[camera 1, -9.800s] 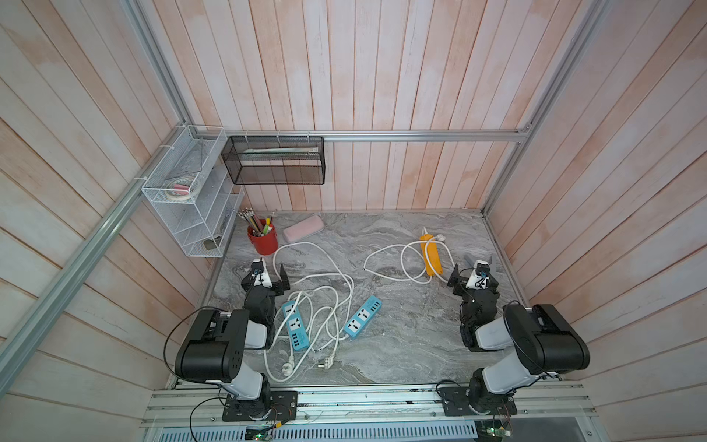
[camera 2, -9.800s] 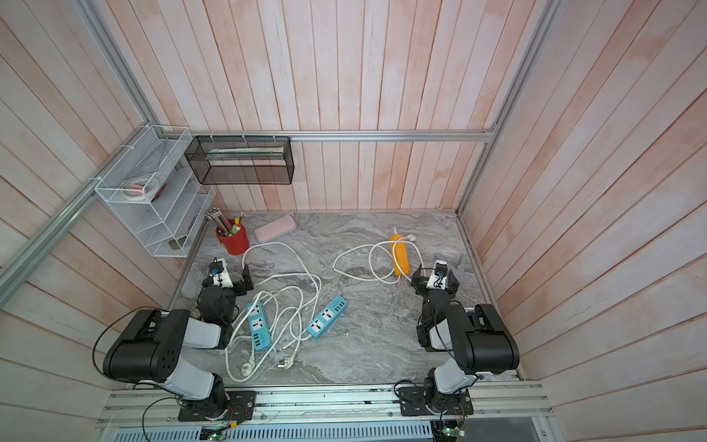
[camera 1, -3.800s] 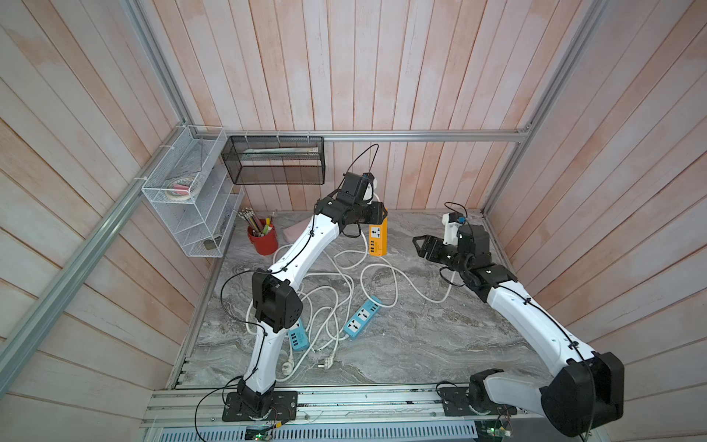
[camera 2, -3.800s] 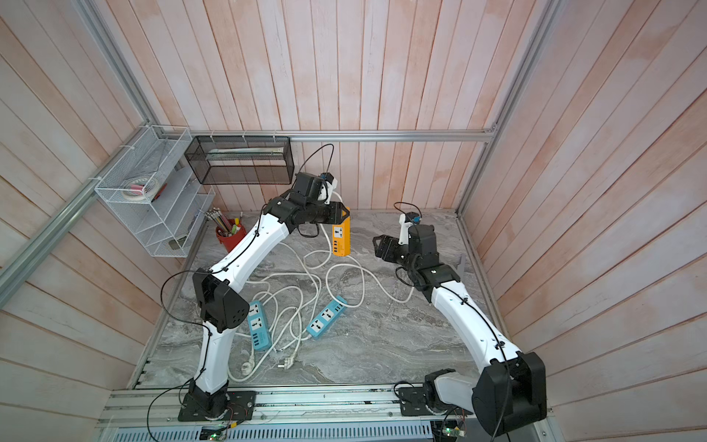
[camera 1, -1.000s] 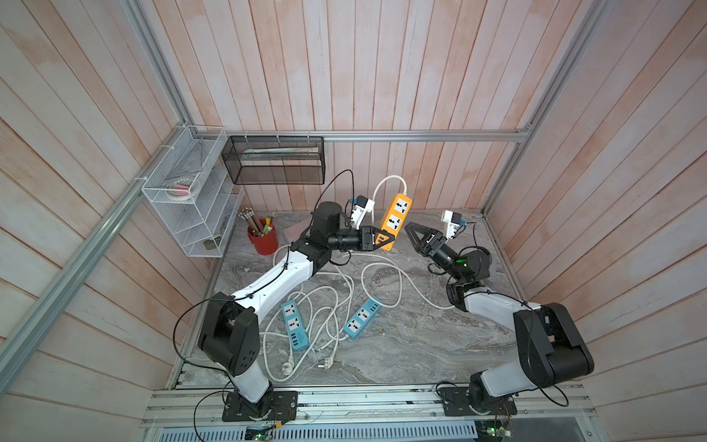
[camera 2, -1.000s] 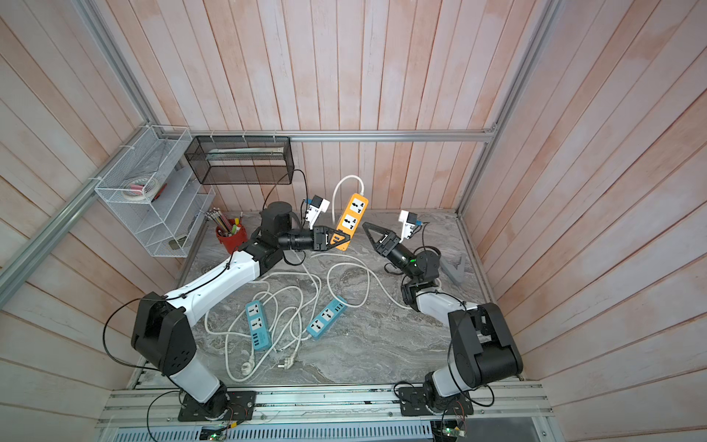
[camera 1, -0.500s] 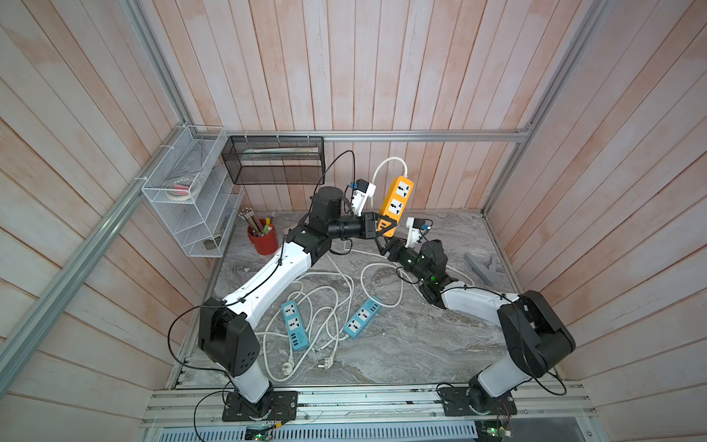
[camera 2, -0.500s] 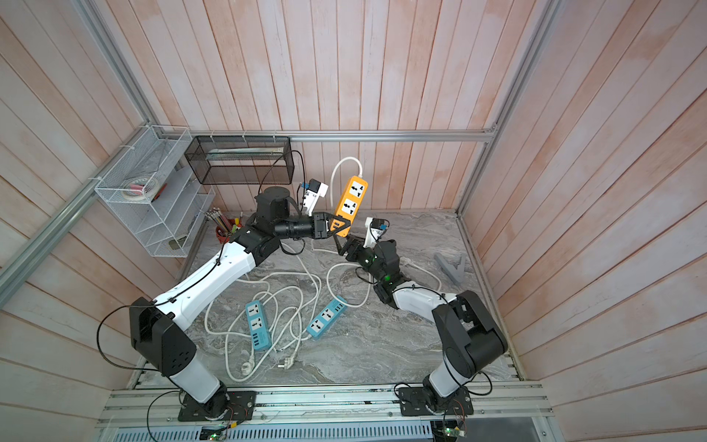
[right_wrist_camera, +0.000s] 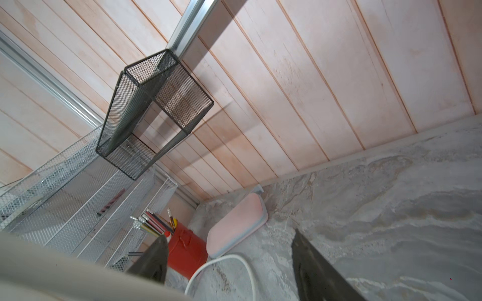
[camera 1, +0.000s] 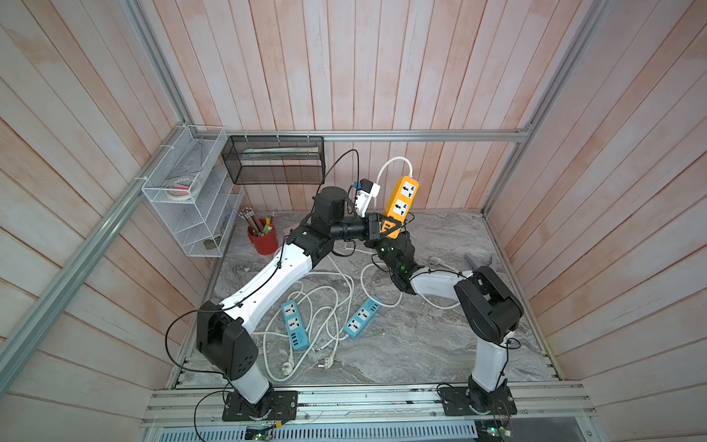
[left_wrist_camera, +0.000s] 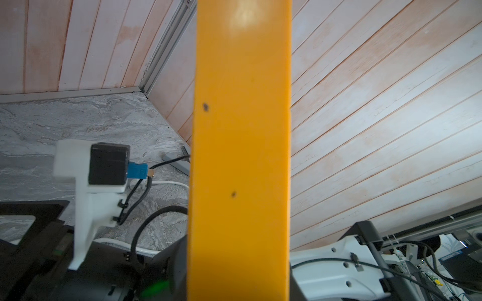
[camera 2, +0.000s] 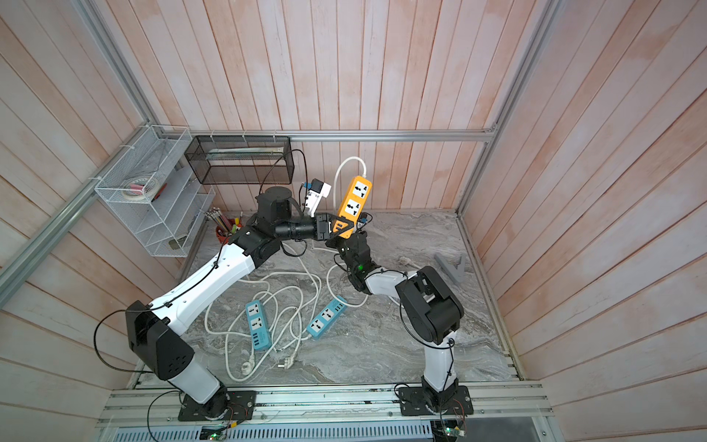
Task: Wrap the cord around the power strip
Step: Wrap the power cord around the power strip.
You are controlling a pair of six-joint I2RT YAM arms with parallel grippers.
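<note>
- The strip (camera 1: 401,201), orange, is in the air above the far middle of the table (camera 1: 421,344), tilted, with its sockets turned up
- The left gripper (camera 1: 386,228) is closed tight on the low end of the strip; I think it holds there so that the long body is free to receive the turns of cord
- The cord (camera 1: 382,168) leaves the high end, makes an arch and goes down out of view behind the left arm (camera 1: 267,283); white loops lie loose on the table below, and no turn is around the strip yet
- Held high like this, the strip is well apart from the two blue strips (camera 1: 294,325) and their tangled cords at the near left, probably so that only its own cord is taken
- The right gripper (right_wrist_camera: 229,234) is just under the low end of the strip in both top views, mostly hidden there; in the right wrist view its jaws are apart, fairly wide, and a white cord curves in the gap, not pinched
- I judge this to be a blue strip's cord on the table beyond, but I cannot follow it all the way
- The next step seems to be to close on the orange strip's own cord and carry it around the body; the risk is that it slips out, or that the two grippers, so near each other, collide
</note>
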